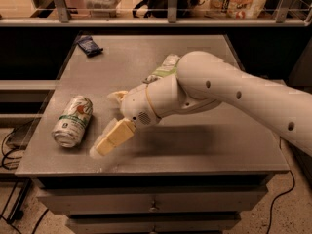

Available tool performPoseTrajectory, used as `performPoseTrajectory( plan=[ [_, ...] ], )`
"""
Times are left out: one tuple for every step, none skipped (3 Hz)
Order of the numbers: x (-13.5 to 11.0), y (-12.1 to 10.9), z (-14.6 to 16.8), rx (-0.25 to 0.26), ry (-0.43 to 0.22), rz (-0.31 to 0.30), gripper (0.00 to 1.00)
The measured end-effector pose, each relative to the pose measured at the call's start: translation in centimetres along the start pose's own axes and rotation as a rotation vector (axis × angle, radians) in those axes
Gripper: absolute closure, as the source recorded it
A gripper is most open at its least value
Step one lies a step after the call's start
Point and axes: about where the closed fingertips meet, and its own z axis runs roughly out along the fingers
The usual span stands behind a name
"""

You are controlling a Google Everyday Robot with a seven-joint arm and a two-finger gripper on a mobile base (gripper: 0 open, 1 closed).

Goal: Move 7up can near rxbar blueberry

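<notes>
The 7up can (73, 121) lies on its side on the grey table (214, 145), near the front left. The rxbar blueberry (89, 45), a small dark blue wrapper, lies at the table's far left corner. My gripper (104, 123) hovers just right of the can with its fingers spread open and empty. One finger (111, 139) points toward the front edge; the other (117, 97) sits behind it. The gripper and the can are apart.
A green-white snack bag (165, 66) lies mid-table, partly hidden behind my arm (234, 96). A shelf rail (170, 21) with bags and boxes runs behind the table. Drawers (153, 206) sit below the front edge. Cables hang at the left.
</notes>
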Motion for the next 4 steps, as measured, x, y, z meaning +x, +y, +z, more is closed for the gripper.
performPoseTrajectory(
  plan=[
    [-0.8, -1.0, 1.4, 0.000, -0.026, -0.029, 0.00],
    [-1.6, -1.6, 2.4, -0.006, -0.046, -0.050, 0.00],
    [-2.2, -2.4, 3.4, -0.013, -0.061, -0.072, 0.00],
    [-2.9, -3.0, 4.2, -0.019, -0.081, -0.088, 0.00]
  ],
)
